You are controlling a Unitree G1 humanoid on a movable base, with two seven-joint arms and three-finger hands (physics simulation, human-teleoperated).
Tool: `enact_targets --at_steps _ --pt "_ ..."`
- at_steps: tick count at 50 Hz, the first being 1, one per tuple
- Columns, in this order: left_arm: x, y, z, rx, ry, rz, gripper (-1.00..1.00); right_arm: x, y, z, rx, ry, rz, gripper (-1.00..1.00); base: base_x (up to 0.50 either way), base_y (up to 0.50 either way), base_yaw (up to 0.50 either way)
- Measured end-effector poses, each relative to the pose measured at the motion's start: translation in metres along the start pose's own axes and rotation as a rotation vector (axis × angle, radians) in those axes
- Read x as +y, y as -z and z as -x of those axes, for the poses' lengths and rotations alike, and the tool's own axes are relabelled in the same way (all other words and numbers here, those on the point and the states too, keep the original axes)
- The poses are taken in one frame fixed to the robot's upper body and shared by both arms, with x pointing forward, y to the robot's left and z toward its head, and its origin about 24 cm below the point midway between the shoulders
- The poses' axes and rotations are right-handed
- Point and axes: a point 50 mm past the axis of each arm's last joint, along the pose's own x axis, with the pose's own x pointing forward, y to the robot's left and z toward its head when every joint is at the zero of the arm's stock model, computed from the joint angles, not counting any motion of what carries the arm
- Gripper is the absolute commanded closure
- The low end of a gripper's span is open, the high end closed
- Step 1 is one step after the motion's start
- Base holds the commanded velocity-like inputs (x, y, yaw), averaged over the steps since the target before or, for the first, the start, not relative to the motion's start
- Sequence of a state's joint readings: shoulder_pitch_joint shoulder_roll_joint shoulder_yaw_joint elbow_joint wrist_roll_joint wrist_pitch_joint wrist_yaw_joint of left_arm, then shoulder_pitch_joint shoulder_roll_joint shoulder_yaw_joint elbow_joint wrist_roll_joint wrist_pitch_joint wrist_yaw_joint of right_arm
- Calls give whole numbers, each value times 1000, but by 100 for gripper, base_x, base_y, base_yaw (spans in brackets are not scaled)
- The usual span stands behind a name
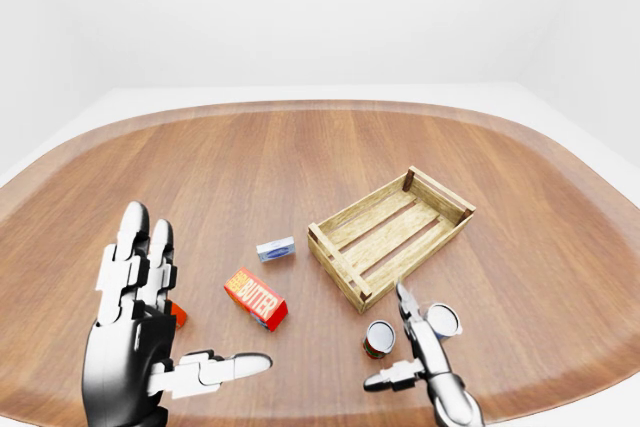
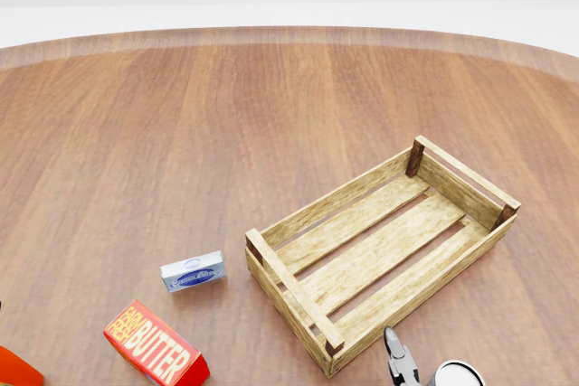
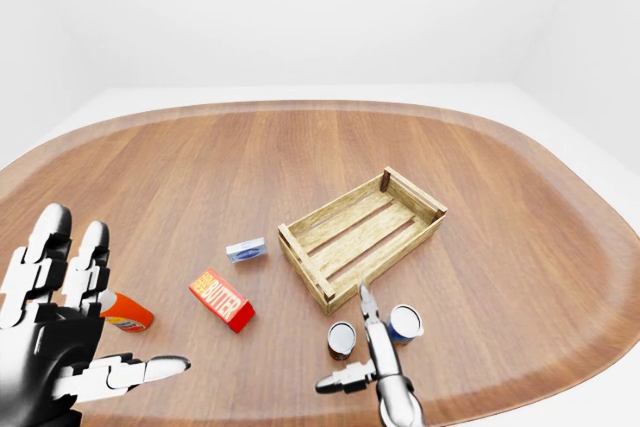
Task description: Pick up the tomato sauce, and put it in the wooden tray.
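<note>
The left robot hand (image 1: pixel 135 342) stands open at the lower left of the left-eye view, palm raised, fingers spread and thumb stretched toward the right. Just past its fingers lies an orange-red bottle (image 3: pixel 126 313). The right-eye view shows the bottle whole, the left-eye view only a sliver behind the fingers, and the head view only a corner.

Right of this hand on the bench (image 1: pixel 300 167) lie a red butter box (image 1: pixel 256 298) and, further up, a small blue-and-white box (image 1: pixel 276 248). The wooden tray (image 2: pixel 457 178) sits slantwise above the right robot hand, its slatted floor bare.

The tomato sauce (image 1: pixel 379 339) is a short can with a red label and a pale top. It stands upright on the bench, long axis vertical and top up, just left of the right robot hand (image 1: pixel 432 375) and below the tray's near corner. Both eye views show it; the head view does not.

The right robot hand is open, one finger pointing up between the two cans and its thumb out to the left, gripping nothing. Just right of that finger stands a blue-labelled can (image 1: pixel 443 319) with a pale top.
</note>
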State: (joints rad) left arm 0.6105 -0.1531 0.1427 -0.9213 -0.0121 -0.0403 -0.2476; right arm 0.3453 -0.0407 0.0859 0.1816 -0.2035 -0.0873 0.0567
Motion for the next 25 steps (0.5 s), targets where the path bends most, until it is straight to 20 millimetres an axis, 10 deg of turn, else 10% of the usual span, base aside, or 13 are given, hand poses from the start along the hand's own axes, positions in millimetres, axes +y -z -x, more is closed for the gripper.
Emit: enact_targets --at_steps 25 --pt "0 0 0 0 0 0 -100 2 6 -2 27 -2 13 -100 0 0 0"
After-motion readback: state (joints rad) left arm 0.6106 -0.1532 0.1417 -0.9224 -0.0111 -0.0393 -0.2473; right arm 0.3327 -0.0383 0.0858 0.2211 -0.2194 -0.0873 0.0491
